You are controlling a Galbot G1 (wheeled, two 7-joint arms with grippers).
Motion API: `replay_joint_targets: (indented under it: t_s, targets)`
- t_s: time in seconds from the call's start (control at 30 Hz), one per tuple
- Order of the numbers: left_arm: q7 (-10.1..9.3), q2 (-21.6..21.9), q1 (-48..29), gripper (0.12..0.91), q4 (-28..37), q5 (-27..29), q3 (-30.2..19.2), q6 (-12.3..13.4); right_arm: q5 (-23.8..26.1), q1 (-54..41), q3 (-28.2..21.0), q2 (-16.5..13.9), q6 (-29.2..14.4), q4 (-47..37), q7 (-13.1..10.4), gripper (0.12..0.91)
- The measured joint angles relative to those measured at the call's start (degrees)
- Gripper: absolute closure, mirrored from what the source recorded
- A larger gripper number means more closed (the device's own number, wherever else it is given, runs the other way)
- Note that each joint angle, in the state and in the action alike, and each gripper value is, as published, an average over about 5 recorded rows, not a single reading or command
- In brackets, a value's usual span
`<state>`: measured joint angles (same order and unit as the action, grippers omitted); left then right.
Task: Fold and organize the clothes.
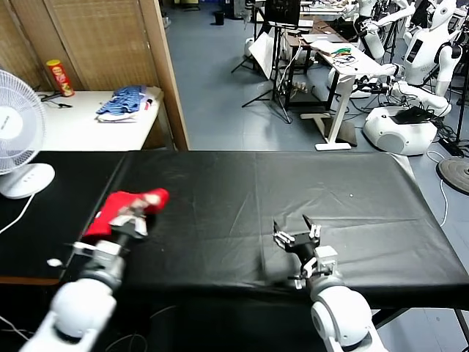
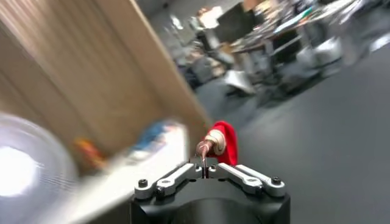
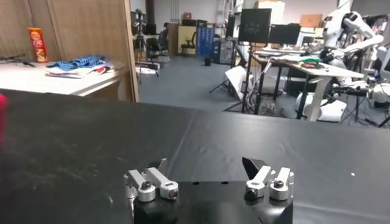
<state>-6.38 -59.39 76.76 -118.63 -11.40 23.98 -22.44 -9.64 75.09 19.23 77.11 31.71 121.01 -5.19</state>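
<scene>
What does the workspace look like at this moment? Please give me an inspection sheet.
Surface: black cloth-covered table, slightly creased.
Job's things: red T-shirt, bunched, at the table's left side.
Clutter: white fan on the black table's far left.
Grippers: left gripper shut on the red T-shirt; right gripper open, empty, low over the near edge.
Cables: white fan cord at far left.
Surroundings: blue striped clothes pile, red snack can, other robots.

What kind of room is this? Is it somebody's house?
Not a house; it looks like a robot lab or workshop. Other white robots stand at the back beside desks with cables and a screen on a stand. Up close is a long black table for practising.
</scene>
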Motion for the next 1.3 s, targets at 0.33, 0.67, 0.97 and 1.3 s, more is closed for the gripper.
replay_joint_targets:
  t_s: [0.33, 0.67, 0.97, 1.3]
  targets:
    - [4.81, -2.5, -0.1, 0.503, -0.2, 1.4, -7.5, 4.9, -12.5, -3.2, -3.4, -2.0, 5.0, -2.2, 1.1, 0.227]
    - [2.28, -0.8, 2.1, 0.234, -5.8, -2.4, -2.7, 7.2, -28.1, -14.3, -11.3, 2.7, 5.8, -11.0, -4.8, 0.227]
    - [2.12, -2.6, 7.9, 0.232, -7.7, -0.4, 2.3, 8.8, -37.5, -22.2, -14.9, 9.4, 4.8, -23.4, -6.7, 0.237]
    - [1.94, -3.1, 11.4, 0.232, -9.1, -0.4, 6.1, 8.9, -35.0, -26.0, -15.6, 11.8, 2.5, -31.1, -4.9, 0.551]
